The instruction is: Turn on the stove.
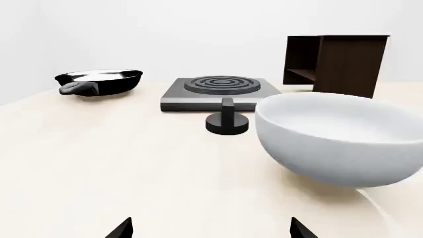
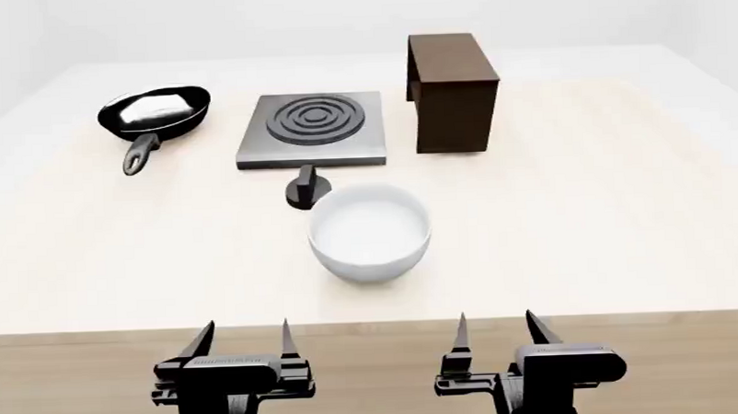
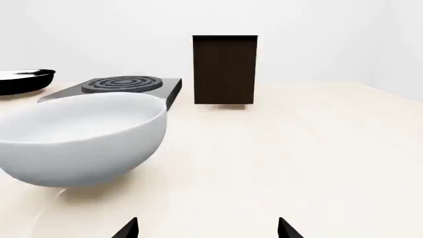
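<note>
The stove (image 2: pixel 311 131) is a flat grey square slab with a dark ringed burner, at the table's far middle. It also shows in the left wrist view (image 1: pixel 218 91) and the right wrist view (image 3: pixel 119 88). Its small black ridged knob (image 2: pixel 306 188) stands apart just in front of the slab, next to a white bowl; the left wrist view shows the knob (image 1: pixel 227 120) too. My left gripper (image 2: pixel 242 336) and right gripper (image 2: pixel 497 327) are both open and empty, held at the table's near edge, far from the knob.
A white bowl (image 2: pixel 369 232) stands between the grippers and the knob. A black frying pan (image 2: pixel 155 118) sits at the far left. A brown wooden box (image 2: pixel 452 91) stands right of the stove. The pale table (image 2: pixel 615 226) stretches wide to the right.
</note>
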